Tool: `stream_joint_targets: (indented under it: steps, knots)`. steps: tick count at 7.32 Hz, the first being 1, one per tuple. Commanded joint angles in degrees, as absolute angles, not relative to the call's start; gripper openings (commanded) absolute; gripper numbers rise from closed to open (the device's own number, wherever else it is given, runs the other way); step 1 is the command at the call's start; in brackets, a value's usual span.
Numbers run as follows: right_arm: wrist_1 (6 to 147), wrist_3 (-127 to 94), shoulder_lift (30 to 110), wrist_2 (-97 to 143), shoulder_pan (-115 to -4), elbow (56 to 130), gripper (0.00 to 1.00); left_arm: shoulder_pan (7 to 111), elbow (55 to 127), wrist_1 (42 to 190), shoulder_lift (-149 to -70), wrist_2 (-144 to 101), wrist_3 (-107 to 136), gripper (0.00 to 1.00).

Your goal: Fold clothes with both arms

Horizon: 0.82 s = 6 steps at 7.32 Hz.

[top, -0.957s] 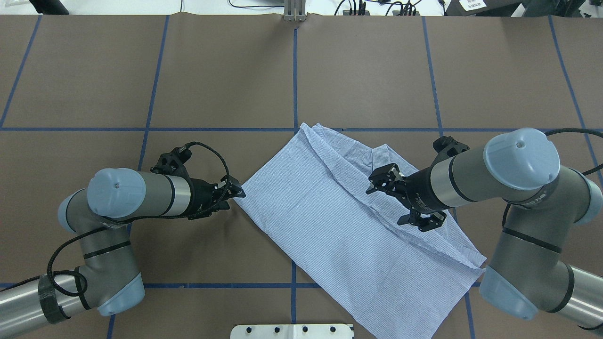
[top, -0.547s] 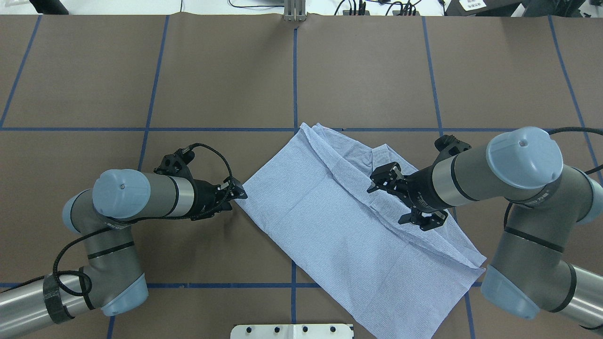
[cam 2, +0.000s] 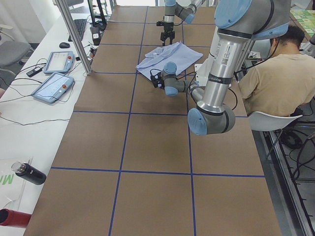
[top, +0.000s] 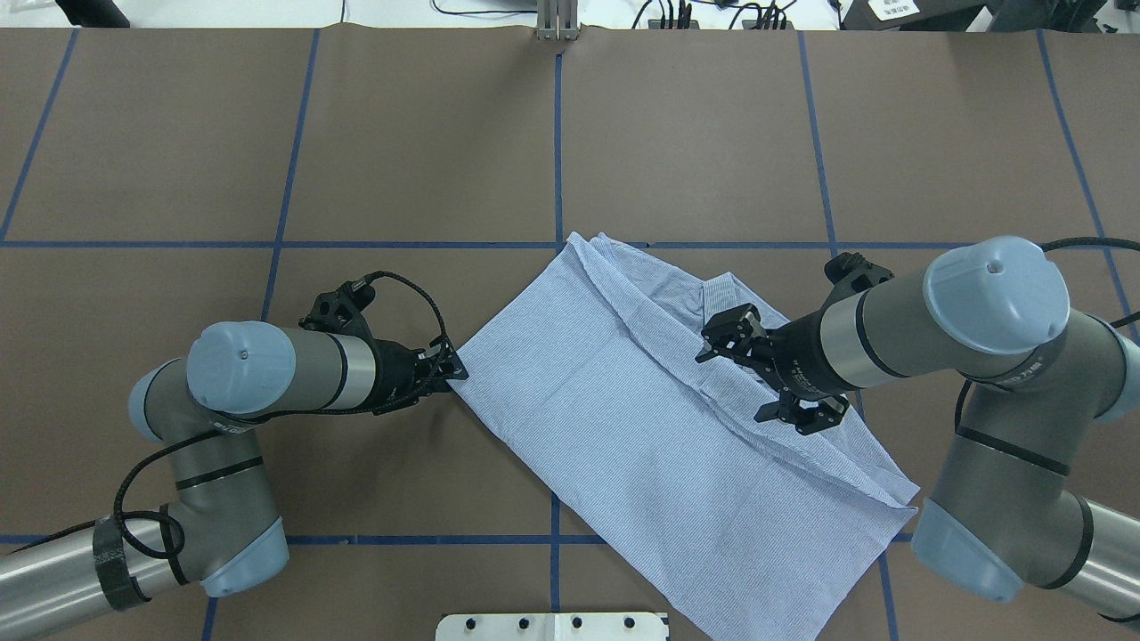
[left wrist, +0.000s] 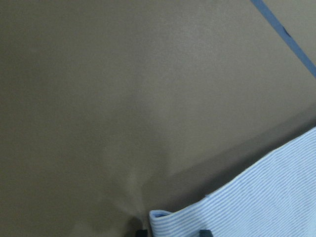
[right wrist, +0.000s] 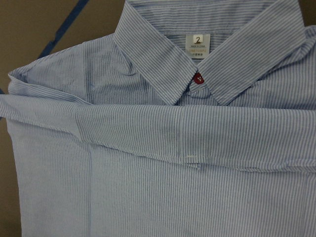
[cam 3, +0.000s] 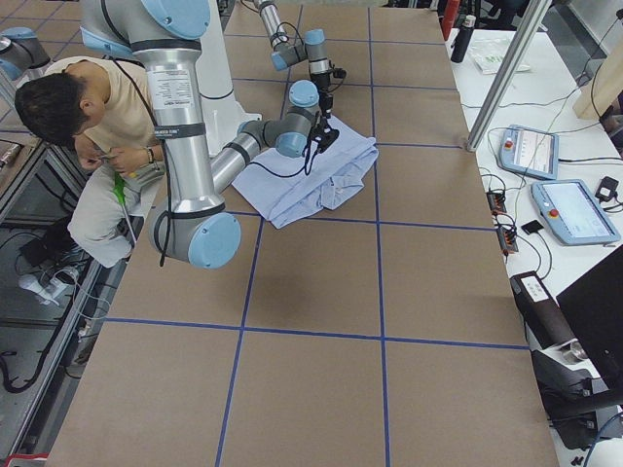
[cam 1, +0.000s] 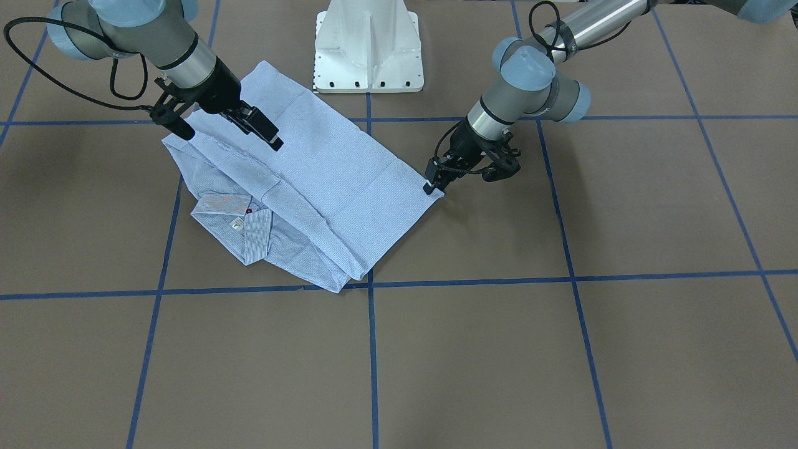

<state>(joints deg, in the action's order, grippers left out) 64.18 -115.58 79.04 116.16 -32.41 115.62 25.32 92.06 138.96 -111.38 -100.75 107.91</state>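
The blue-and-white striped shirt (top: 623, 418) lies folded flat on the brown table, with its collar, white neck tag (right wrist: 199, 46) and a red button (right wrist: 199, 77) in the right wrist view. My left gripper (top: 452, 369) is low at the shirt's left corner. In the left wrist view that corner (left wrist: 173, 219) lies flat between the two slightly parted fingertips. My right gripper (top: 739, 387) hovers wide open and empty over the folded edge near the collar. In the front view the shirt (cam 1: 324, 168) has the left gripper (cam 1: 430, 186) at its right corner and the right gripper (cam 1: 227, 136) above it.
The white pedestal base (cam 1: 368, 50) stands at the robot's side of the table. Blue tape lines (top: 557, 133) cross the brown cover. A seated person (cam 2: 275, 78) is beside the robot. Teach pendants (cam 2: 54, 83) and bottles (cam 2: 27, 172) lie on the side bench.
My left arm has moved only slightly right, its gripper still at the shirt's left corner. The right arm has shifted only slightly. The shirt has not moved.
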Motion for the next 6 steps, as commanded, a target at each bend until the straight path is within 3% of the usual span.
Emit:
stream_joint_targets:
  steps: [1, 4, 6]
  knots:
    - [64.2, -115.6, 79.0, 116.5, -32.7, 115.9, 1.00, 24.8, 92.0, 139.0, -111.5, -99.7, 107.8, 0.00]
    - [64.4, -115.6, 79.1, 116.5, -33.0, 116.7, 1.00, 27.6, 91.5, 137.7, -112.1, -98.6, 99.3, 0.00]
    - [64.4, -115.6, 79.6, 116.5, -32.8, 116.5, 1.00, 34.9, 78.8, 138.0, -121.4, -98.6, 95.5, 0.00]
